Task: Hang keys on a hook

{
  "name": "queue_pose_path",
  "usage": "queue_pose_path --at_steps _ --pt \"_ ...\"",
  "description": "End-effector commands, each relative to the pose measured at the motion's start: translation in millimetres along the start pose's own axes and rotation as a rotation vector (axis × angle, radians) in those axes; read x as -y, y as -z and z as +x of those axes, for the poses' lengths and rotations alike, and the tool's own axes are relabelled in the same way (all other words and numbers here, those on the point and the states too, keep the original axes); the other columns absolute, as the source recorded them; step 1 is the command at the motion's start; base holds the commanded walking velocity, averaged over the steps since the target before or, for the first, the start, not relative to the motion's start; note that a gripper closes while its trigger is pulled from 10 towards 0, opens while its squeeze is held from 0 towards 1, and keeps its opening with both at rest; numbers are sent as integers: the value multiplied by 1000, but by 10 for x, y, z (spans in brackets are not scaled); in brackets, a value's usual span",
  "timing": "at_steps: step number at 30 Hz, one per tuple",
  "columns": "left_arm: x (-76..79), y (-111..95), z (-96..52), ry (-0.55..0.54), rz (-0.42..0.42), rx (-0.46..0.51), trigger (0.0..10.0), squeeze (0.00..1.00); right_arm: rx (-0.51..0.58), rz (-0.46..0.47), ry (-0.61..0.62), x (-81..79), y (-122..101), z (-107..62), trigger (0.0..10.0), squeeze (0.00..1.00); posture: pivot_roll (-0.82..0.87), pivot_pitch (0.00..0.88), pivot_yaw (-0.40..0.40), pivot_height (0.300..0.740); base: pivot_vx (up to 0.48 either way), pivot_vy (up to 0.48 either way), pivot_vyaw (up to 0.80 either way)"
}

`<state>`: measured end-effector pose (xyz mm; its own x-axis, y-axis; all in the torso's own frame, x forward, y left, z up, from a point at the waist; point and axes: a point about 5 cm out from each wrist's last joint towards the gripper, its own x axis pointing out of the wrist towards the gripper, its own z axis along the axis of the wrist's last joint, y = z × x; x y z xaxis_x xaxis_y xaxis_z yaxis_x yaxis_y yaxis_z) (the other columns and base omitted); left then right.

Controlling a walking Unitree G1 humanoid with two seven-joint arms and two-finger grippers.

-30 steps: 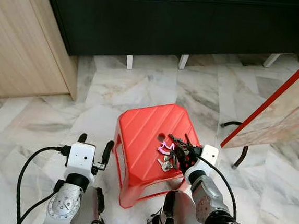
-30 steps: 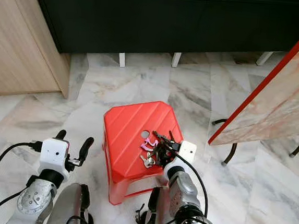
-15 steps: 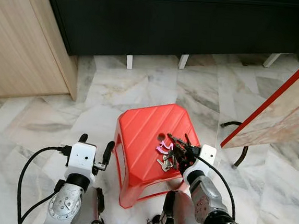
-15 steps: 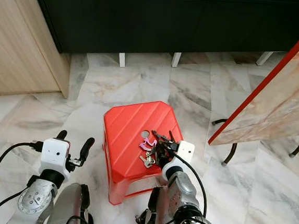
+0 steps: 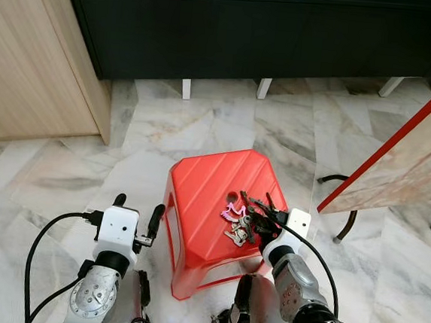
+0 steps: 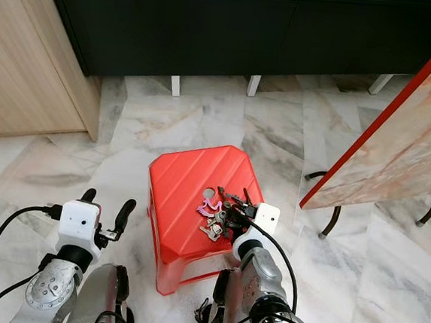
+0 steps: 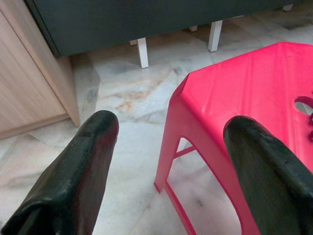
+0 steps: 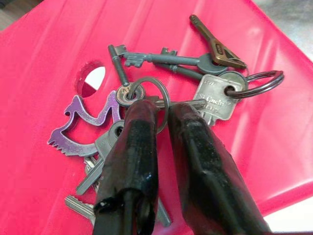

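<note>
The right gripper (image 8: 164, 115) is stretched forward with its two black fingers (image 8: 134, 147) pressed nearly together (only a thin gap remains). The left gripper (image 5: 136, 207) is held higher, fingers spread wide apart.

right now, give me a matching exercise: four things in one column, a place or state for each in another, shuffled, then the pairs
Things:
1. bunch of metal keys
2. red plastic stool
3. left gripper
4. right gripper

Places or states:
A. fingers open, beside the stool, holding nothing
B. stands on the marble floor before the black cabinet
C. fingers nearly closed around a key ring
D. lies on the stool's top with a purple charm

Pairs: 1-D, 2-B, 3-A, 4-C
</note>
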<state>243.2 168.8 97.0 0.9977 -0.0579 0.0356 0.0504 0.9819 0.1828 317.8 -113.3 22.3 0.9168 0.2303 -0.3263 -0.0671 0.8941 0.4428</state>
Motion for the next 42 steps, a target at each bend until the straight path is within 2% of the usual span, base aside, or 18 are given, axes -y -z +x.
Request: queue_pose_path --at_steps 1,15,18,24,32,33,36,37,42 --pt "15 7 -33 5 27 -11 10000 0 -22 -4 -5 6 70 -23 0 0 136 283 -131 606 0 0 0" --pt "32 39 -9 -1 18 -18 10000 0 17 -32 8 33 26 -31 0 0 131 270 -139 606 0 0 0" --pt "35 53 24 -4 17 -19 10000 0 56 -74 -4 25 -18 -35 0 0 126 255 -144 606 0 0 0" --pt "38 95 90 -11 13 -25 10000 0 112 -68 -24 15 -21 -70 0 0 110 222 -149 606 0 0 0" --pt "46 96 203 -21 9 -8 10000 0 130 -81 -38 63 7 -125 0 0 98 175 -159 606 0 0 0" --pt "48 87 230 -24 8 -1 10000 0 122 -84 -26 89 6 -128 10000 0 98 166 -162 606 0 0 0" --pt "54 80 253 -26 8 5 10000 0 119 -66 -31 100 -7 -123 10000 0 100 161 -164 606 0 0 0" --pt "57 78 266 -29 7 11 10000 0 116 -64 -28 115 -46 -108 10000 1000 103 156 -167 606 0 0 0" --pt "53 85 247 -35 9 17 10000 0 73 -47 -12 106 -136 -30 10000 1000 110 162 -168 606 0 0 0"
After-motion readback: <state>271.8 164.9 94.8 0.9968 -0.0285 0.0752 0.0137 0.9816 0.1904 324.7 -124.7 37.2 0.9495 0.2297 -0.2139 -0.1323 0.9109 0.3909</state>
